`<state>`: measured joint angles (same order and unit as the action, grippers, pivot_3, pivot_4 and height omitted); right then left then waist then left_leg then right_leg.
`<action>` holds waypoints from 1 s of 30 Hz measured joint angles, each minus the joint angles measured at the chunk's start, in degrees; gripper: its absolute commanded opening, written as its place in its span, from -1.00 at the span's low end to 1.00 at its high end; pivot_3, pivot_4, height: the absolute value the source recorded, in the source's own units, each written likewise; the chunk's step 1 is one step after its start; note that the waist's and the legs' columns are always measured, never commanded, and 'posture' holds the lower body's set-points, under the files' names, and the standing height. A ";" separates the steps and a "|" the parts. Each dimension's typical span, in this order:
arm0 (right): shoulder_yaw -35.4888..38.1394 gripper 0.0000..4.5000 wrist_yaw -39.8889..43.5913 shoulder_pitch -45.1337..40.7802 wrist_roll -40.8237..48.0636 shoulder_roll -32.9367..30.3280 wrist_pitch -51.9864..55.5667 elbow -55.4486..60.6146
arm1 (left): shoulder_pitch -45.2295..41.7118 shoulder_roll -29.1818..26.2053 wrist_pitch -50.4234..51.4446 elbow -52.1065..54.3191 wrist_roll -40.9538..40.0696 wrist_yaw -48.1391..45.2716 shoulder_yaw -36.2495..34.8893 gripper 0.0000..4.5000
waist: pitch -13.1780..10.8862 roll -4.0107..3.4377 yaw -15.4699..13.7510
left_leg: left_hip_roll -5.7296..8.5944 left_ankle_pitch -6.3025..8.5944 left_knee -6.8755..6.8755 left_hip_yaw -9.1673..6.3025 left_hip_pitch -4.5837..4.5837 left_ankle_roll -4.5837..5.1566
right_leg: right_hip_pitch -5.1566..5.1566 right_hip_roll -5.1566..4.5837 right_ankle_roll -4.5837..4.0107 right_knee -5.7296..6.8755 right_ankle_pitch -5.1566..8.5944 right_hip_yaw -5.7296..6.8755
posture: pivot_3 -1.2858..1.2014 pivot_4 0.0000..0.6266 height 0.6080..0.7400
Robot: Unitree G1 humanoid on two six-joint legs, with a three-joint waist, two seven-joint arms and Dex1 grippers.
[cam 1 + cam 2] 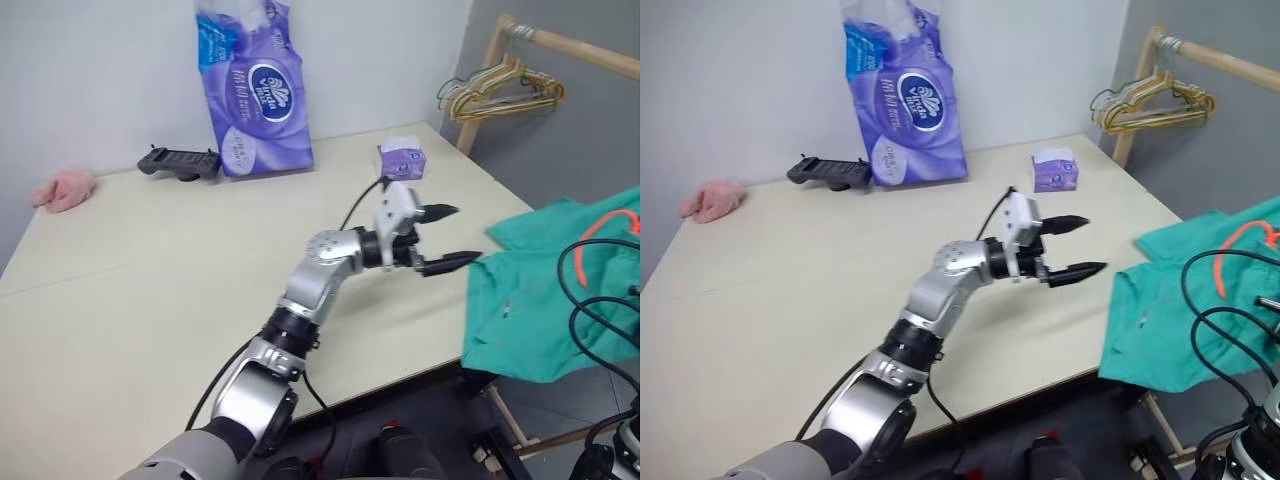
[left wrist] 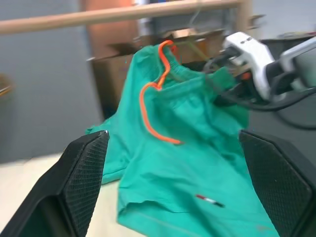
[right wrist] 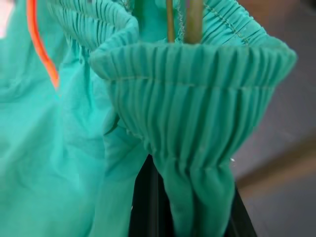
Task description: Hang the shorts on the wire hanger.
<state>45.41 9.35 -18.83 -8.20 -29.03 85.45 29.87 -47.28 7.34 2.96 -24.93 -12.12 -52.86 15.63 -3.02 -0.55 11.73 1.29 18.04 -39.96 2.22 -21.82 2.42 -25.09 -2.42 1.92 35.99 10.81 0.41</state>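
The teal-green shorts with an orange drawstring hang past the table's right edge, their lower part draped over the corner. My right gripper is shut on the gathered waistband. Two thin olive-grey wires of the wire hanger rise out of the waistband opening. My left gripper is open and holds nothing. It hovers over the table and points right, its fingertips just short of the shorts. In the left wrist view the shorts lie straight ahead between its fingers, with the right gripper at their upper edge.
On the beige table stand a purple tissue pack, a small purple tissue box, a black controller and a pink cloth. A bunch of yellow and pale hangers hangs on a wooden rail at the back right.
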 measured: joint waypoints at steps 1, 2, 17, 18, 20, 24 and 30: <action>0.51 -1.00 -0.83 -0.62 -0.09 -0.69 -1.21 -1.53 | -1.20 0.11 -1.80 -1.95 0.67 0.31 1.31 0.98 | 0.06 -0.09 1.03 | 0.03 0.08 0.01 0.03 -0.01 0.14 | 0.15 -0.03 0.07 0.00 0.04 -0.05 | -0.30 -0.95 1.00; 1.00 -1.00 -1.54 -0.65 -0.19 -2.11 -2.49 -3.43 | -2.21 0.20 -3.18 -4.29 0.91 1.06 1.48 0.98 | 0.13 -0.21 1.75 | 0.04 0.17 0.00 0.03 0.13 0.28 | 0.35 -0.04 0.19 -0.03 0.12 -0.05 | -0.30 -0.94 1.00; 2.71 -1.00 -3.20 -9.38 3.81 -13.78 -13.76 -29.09 | -12.01 1.24 -11.31 -20.70 0.74 12.07 1.14 0.98 | 0.09 -0.25 8.17 | 0.44 0.96 0.02 0.05 1.19 0.76 | 1.48 -0.52 1.04 -0.02 1.34 -0.08 | -0.33 -0.91 1.00; 2.55 -1.00 -3.19 -10.06 4.24 -14.43 -14.68 -30.78 | -12.64 1.29 -11.53 -20.81 0.66 12.34 1.12 0.98 | 0.09 -0.23 8.43 | 0.51 0.98 0.03 0.01 1.23 0.80 | 1.55 -0.60 1.13 -0.02 1.39 -0.04 | -0.32 -0.92 1.00; 1.51 -1.00 -3.14 -11.17 5.03 -16.18 -17.02 -35.20 | -13.74 1.37 -12.24 -21.05 0.48 12.86 1.01 0.98 | 0.07 -0.22 8.89 | 0.67 1.05 0.03 0.01 1.29 0.91 | 1.64 -0.75 1.26 -0.03 1.47 -0.06 | -0.32 -0.91 1.00; 0.00 -1.00 -2.89 -12.99 6.43 -19.74 -21.51 -44.65 | -14.66 1.43 -12.51 -21.97 -0.30 13.74 0.84 0.98 | 0.05 -0.19 9.17 | 0.94 1.10 0.03 0.05 1.54 0.99 | 1.88 -1.00 1.51 -0.04 1.58 -0.19 | -0.31 -0.90 1.00; -1.71 -1.00 -2.32 -15.67 9.61 -20.32 -23.70 -51.55 | -14.79 1.43 -12.51 -22.47 -0.66 14.20 0.84 0.98 | -0.01 -0.10 9.26 | 1.10 1.19 0.03 0.27 1.64 1.09 | 1.93 -1.09 1.77 -0.07 1.57 -0.61 | -0.29 -0.88 1.00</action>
<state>43.70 7.03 -34.49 1.41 -49.35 61.75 -21.67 -62.06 8.78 -9.55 -47.40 -12.78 -38.66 16.47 -3.03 -0.65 20.99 2.39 19.23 -39.93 2.49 -20.18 3.51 -23.17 -3.51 3.69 35.92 12.38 -0.20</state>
